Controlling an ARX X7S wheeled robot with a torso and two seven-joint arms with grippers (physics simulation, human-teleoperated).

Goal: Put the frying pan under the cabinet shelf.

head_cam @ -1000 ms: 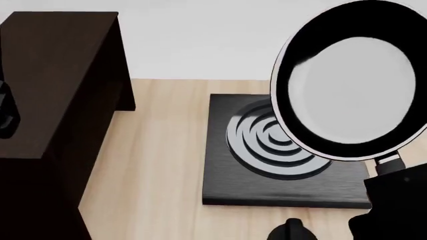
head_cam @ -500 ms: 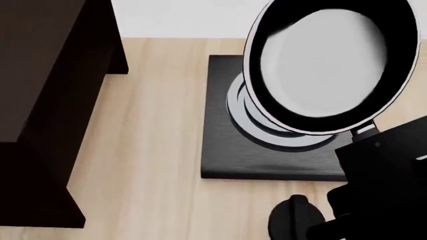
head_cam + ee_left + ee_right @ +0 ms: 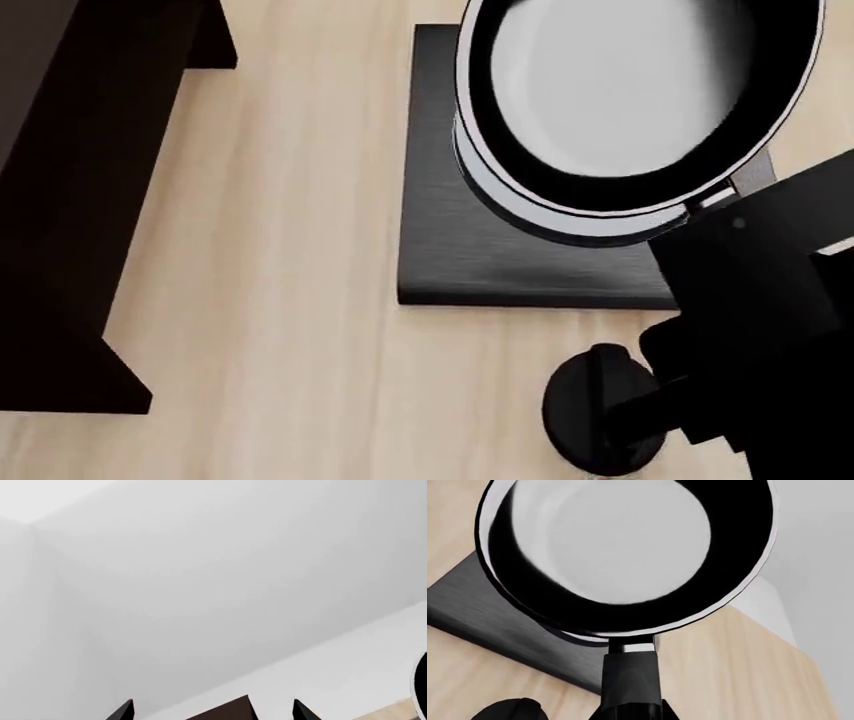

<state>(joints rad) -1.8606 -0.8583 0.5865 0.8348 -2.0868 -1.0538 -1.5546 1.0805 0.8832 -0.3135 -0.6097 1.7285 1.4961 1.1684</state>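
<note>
The frying pan (image 3: 627, 100) is glossy black with a thin pale rim and is held in the air, tilted, over the square black burner plate (image 3: 454, 240). My right gripper (image 3: 727, 235) is shut on the pan's long black handle (image 3: 630, 675), with the pan (image 3: 627, 545) filling the right wrist view. The dark brown cabinet shelf (image 3: 80, 150) stands at the left of the wooden table, apart from the pan. My left gripper (image 3: 213, 715) is open and empty, pointing at a pale wall, with a corner of the cabinet (image 3: 230, 711) showing between its fingertips.
The light wooden tabletop (image 3: 267, 300) runs between the cabinet and the burner plate. A round black object (image 3: 601, 410) sits near the front, beside my right arm. The burner plate also shows in the right wrist view (image 3: 487, 615).
The head view has tipped down: cabinet, plate and table have slid up the picture. The pan, still held by its handle, has moved left and looms larger over the burner plate.
</note>
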